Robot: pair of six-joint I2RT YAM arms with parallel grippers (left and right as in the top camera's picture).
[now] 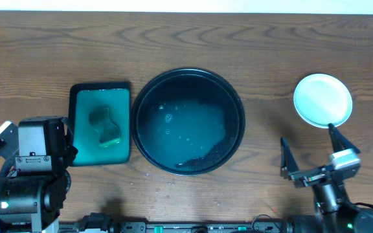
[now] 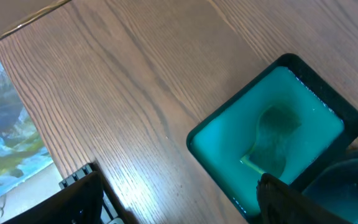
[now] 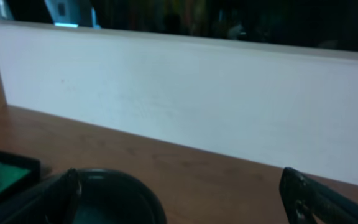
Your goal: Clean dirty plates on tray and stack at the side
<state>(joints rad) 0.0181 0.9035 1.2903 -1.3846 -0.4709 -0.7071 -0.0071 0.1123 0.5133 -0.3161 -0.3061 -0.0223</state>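
Note:
The round black tray (image 1: 188, 122) sits mid-table with a teal, bubbly film of liquid on its floor; I make out no separate plate inside it. A pale round plate (image 1: 322, 100) lies on the wood to the tray's right; I cannot tell whether others lie under it. My right gripper (image 1: 308, 137) hovers just in front of that plate, open and empty. The right wrist view shows this gripper (image 3: 179, 193) wide open, with the tray's rim (image 3: 135, 186) low at the left. My left gripper (image 1: 62, 147) is at the front left, and in its own view this gripper (image 2: 179, 211) is open over wood and the edge of a green tray.
A rectangular black-rimmed green tray (image 1: 76, 123) stands left of the round tray, with a green sponge (image 1: 105, 124) in it. The left wrist view shows that tray (image 2: 204, 146) and the sponge (image 2: 275, 134) beside the right finger. A pale wall (image 3: 197, 106) runs along the table's far edge.

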